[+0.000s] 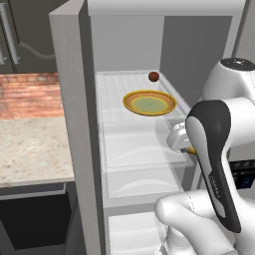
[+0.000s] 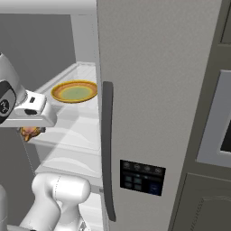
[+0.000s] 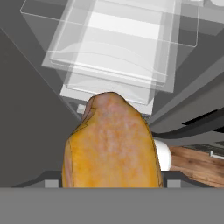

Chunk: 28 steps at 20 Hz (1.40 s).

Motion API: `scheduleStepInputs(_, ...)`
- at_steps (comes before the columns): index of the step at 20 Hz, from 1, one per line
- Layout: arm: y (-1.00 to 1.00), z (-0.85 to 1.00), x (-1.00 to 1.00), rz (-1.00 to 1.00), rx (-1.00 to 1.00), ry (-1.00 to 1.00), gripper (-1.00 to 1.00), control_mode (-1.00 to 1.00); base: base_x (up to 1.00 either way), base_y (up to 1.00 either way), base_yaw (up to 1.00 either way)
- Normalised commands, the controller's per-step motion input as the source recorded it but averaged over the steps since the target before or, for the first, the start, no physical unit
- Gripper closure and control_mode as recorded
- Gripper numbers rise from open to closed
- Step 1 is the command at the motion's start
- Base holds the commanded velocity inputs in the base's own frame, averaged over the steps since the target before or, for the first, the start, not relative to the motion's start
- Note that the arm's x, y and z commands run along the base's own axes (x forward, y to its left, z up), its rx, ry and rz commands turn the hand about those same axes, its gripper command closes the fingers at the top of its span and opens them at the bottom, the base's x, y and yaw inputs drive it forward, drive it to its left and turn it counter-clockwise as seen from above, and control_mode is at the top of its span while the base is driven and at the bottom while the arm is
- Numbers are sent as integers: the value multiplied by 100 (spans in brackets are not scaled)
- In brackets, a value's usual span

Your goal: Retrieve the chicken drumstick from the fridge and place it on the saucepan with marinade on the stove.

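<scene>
You are in the carrying-out step: the chicken drumstick (image 3: 111,142) is already off the shelf and in the gripper (image 2: 31,131), which hangs just outside the open fridge (image 2: 149,81), in front of its white shelves. In the hand view the golden-brown meat sits right up against the camera, between the finger tips — the tips themselves show dark on either side of it, at the lower edge. From the right base view you can make out a small brown lump just under the white hand, so the pincer is closed on the meat, standing fairly wide because the piece is thick (the contact of the pads I cannot see directly).

Still on the shelf are the yellow plate (image 1: 149,102) and, behind it, the small dark red ball (image 1: 154,76); leave both alone.

What comes next, as I judge it: draw the hand back clear of the shelf edges and the fridge door, then turn toward the stove and the saucepan with marinade. Keep the grip steady — a lumpy piece held this wide could slip or roll between the fingers if you swing fast.
</scene>
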Motion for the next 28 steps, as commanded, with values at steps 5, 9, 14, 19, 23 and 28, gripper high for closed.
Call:
scheduleStepInputs(5,-3,0,-7,0,0,0,100,-100,0,0,0)
scheduleStepInputs(9,-8,0,0,0,0,0,100,-100,0,0,0)
scheduleStepInputs(14,-5,0,2,0,0,0,100,-100,0,0,0)
scheduleStepInputs(19,-7,0,0,0,0,0,100,-100,0,0,0)
scheduleStepInputs(23,0,0,0,0,0,0,100,100,-4,0,0)
scheduleStepInputs(28,0,0,0,0,0,0,100,100,-51,-21,2)
